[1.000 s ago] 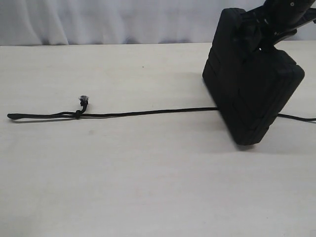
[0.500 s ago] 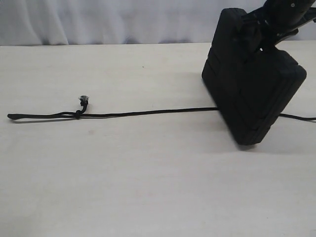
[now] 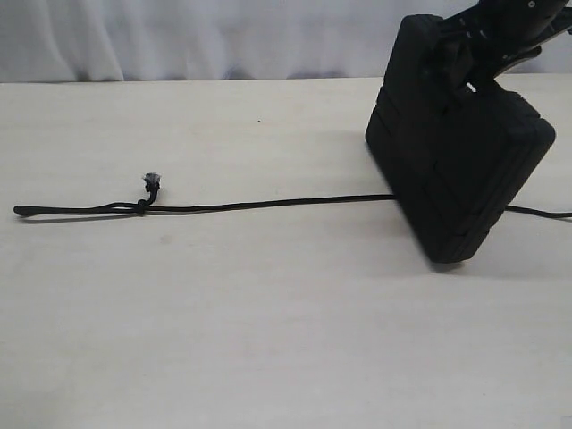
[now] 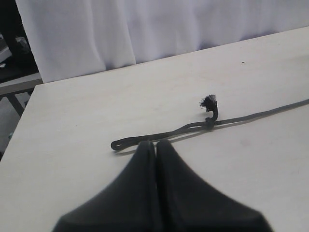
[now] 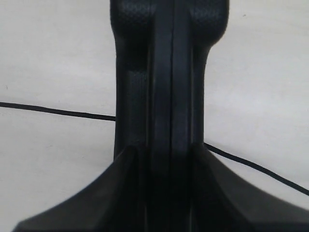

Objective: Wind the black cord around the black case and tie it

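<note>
Right gripper [image 5: 166,154] astride the case [image 3: 456,170], fingers partly apart; cannot tell if gripping. Left gripper [image 4: 155,145] closed tight, empty, near the cord [image 3: 268,205]. Broad table [image 3: 268,340] left of the case.

A pale wood-grain table [image 3: 223,340] fills the scene; a white pleated curtain [image 3: 179,36] hangs behind it.
</note>
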